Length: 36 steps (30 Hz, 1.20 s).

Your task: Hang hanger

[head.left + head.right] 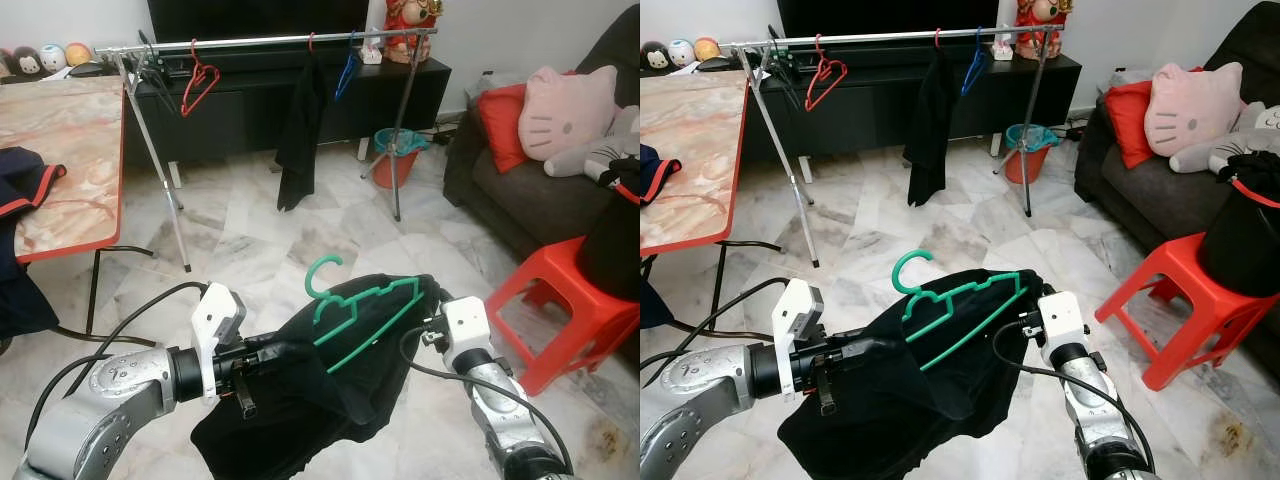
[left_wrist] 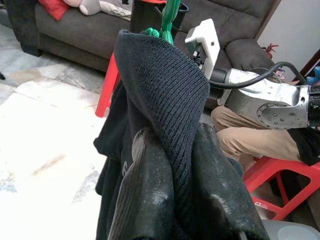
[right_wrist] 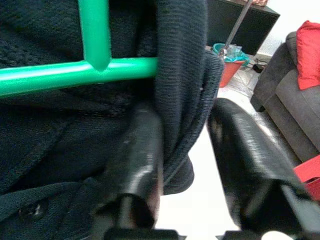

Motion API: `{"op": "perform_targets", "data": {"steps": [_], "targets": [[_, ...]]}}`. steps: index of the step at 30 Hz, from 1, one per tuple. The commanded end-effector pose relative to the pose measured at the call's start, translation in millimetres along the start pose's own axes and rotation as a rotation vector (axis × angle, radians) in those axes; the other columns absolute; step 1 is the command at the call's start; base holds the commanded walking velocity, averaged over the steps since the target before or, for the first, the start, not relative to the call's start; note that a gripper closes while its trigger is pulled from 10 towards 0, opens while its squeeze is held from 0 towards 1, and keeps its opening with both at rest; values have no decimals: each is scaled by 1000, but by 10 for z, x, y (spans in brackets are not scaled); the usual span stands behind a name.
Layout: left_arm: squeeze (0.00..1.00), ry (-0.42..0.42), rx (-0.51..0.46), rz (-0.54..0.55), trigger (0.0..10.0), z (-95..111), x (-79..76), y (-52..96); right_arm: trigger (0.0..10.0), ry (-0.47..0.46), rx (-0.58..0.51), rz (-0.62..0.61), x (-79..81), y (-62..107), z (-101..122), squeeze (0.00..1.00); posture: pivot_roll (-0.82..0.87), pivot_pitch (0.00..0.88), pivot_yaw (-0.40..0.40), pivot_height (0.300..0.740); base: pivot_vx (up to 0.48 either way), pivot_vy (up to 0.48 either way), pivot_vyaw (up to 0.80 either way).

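Head stereo downward; wrist views close-up

you can see the left gripper [image 1: 262, 362] fingers in the head views: they grip the black garment [image 1: 300, 400]. its hem runs off the bottom edge. the green hanger [image 1: 362, 312] is half sunk in cloth.

A green hanger [image 1: 362, 307] lies against a black knitted garment [image 1: 330, 385]. On the silver rail [image 1: 262, 42] hang a red hanger [image 1: 199, 83], a blue hanger [image 1: 347, 68] and a dark, seemingly black cloth [image 1: 300, 135]. The worktop [image 1: 60, 160] is pinkish marble-patterned with a red edge; the stool [image 1: 568, 310] is red.
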State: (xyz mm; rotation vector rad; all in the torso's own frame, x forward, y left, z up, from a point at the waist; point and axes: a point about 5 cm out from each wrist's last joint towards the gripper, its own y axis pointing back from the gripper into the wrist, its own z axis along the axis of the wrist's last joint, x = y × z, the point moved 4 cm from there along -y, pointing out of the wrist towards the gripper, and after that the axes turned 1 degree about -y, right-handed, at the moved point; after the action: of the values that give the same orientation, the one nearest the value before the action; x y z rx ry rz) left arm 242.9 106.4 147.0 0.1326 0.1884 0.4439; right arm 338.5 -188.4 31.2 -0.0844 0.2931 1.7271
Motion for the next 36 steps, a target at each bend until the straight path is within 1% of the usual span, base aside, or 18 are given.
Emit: {"op": "perform_targets", "data": {"steps": [1,11,13,15,18,20,21,24,26,28,29,31,34,35,36], "targets": [[0,-56,-37,14,10000,152,40,53,0,15,21,-30,-107,13,-29,0,96,0,-81,740,0,0,0],[0,-68,14,-51,10000,108,-67,133,0,36,26,-19,-108,4,-28,0,99,0,-82,740,0,0,0],[0,-70,31,-63,10000,81,-86,145,0,44,27,-13,-106,2,-27,0,99,0,-84,740,0,0,0],[0,-87,82,-66,10000,11,-86,160,0,49,28,-6,-100,-1,-25,0,99,0,-86,740,0,0,0],[0,-149,212,-45,10000,-184,-28,191,0,68,31,18,-66,-4,-29,0,97,0,-86,740,0,0,0],[0,-159,227,-38,10000,-207,-13,195,0,71,32,24,-56,-4,-31,0,96,0,-86,740,0,0,0],[0,-180,259,-18,10000,-251,25,196,0,71,33,33,-40,-3,-35,0,97,0,-88,740,0,0,0],[0,-275,382,27,10000,-409,131,206,0,75,39,62,13,0,-49,0,97,0,-89,740,0,0,0],[0,-329,438,24,10000,-485,154,204,0,81,41,90,58,2,-57,0,96,0,-90,740,0,0,0],[0,-378,487,32,10000,-535,186,225,0,83,41,97,68,4,-59,0,94,0,-90,740,0,0,0],[0,-426,529,50,10000,-571,239,245,0,83,41,101,70,4,-59,0,94,0,-90,740,0,0,0],[0,-457,535,52,10000,-585,266,240,0,82,43,107,77,5,-63,0,94,0,-90,740,0,0,0],[0,-462,512,33,10000,-571,241,236,0,81,45,116,86,8,-68,0,92,0,-89,740,0,0,0],[0,-466,508,19,10000,-566,224,247,0,79,46,118,88,8,-69,0,93,0,-92,740,0,0,0],[0,-492,519,-15,10000,-571,198,297,0,77,47,126,95,10,-71,0,94,0,-93,740,0,0,0]]}}
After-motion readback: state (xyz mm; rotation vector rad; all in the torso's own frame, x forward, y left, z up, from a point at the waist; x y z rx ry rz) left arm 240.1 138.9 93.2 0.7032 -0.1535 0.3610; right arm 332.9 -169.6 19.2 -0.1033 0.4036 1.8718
